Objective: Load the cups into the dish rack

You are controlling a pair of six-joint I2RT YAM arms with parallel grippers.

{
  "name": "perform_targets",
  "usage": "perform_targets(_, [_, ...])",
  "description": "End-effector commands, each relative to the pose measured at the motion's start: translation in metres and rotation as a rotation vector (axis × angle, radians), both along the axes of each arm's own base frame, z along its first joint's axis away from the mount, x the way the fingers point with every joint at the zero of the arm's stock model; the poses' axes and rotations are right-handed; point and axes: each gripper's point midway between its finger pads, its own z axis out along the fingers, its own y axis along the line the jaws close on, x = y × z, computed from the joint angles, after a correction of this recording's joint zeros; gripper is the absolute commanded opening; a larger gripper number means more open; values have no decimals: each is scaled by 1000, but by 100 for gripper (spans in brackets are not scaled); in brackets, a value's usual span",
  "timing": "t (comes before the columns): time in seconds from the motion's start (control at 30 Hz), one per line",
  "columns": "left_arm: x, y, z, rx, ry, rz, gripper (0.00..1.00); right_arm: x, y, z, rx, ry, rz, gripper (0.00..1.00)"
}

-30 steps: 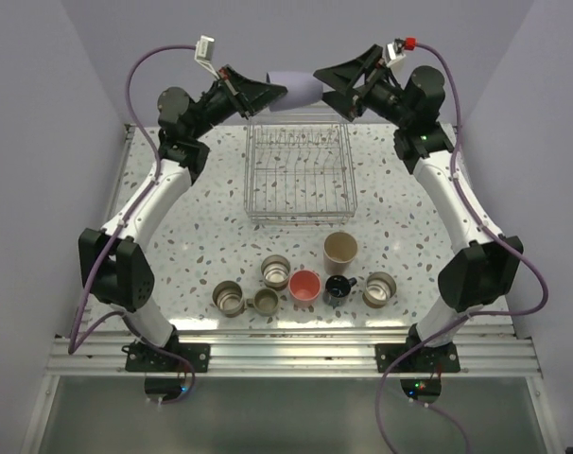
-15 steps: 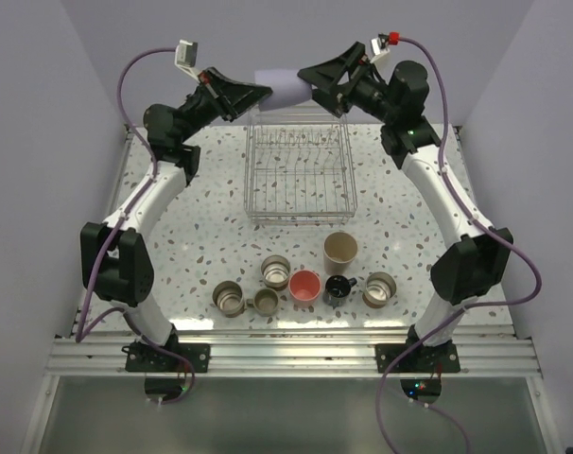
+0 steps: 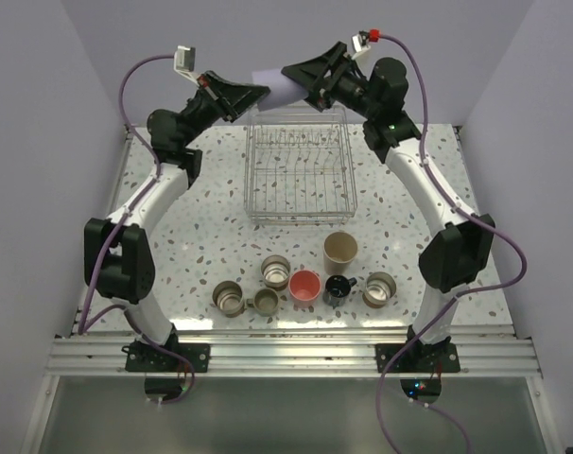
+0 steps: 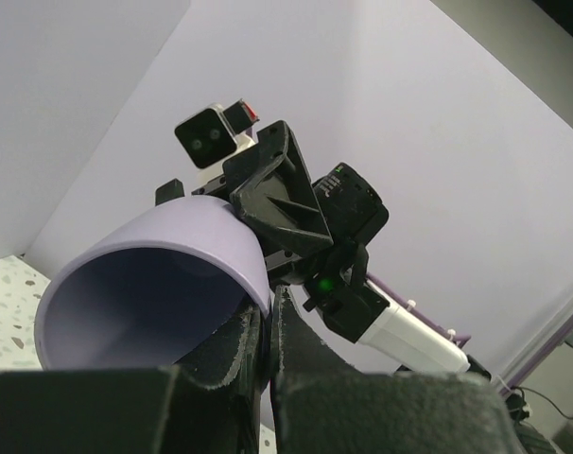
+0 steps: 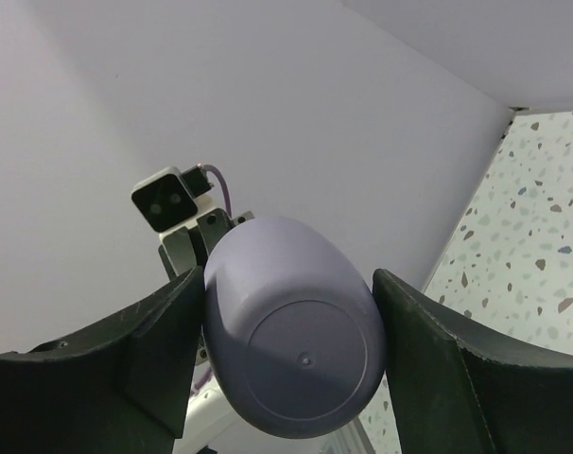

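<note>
Overhead, the speckled table (image 3: 192, 227) carries the dish rack (image 3: 299, 175) at its far middle. Above the rack's far edge the arms meet — the left gripper (image 3: 259, 93) pinches the lavender cup (image 3: 272, 86) by its rim, one finger inside, while the right gripper (image 3: 293, 77) clasps its base end. Near the front edge stand seven other cups (image 3: 304, 285) in a loose row.

lavender cup (image 3: 272, 87) aloft, sideways | other cups (image 3: 305, 284) upright before dish rack (image 3: 301, 219)
</note>
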Motion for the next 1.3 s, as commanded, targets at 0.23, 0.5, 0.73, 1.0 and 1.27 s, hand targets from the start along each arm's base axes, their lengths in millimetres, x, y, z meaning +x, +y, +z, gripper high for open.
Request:
perform_targets(0.23, [11, -15, -5, 10, 1, 142, 5, 6, 16, -25, -41, 47, 37, 21])
perform_targets(0.5, [41, -1, -58, 325, 154, 340, 49, 20, -3, -73, -261, 89, -55, 0])
perform_targets(0.73, [44, 45, -106, 625, 297, 538, 80, 51, -71, -118, -490, 147, -297, 0])
perform_targets(1.0, [21, 105, -154, 861, 406, 772, 86, 68, -111, -188, -899, 223, -490, 0])
perform_targets(1.27, [-11, 123, -183, 1009, 428, 763, 83, 86, -111, -231, -1186, 208, -578, 0])
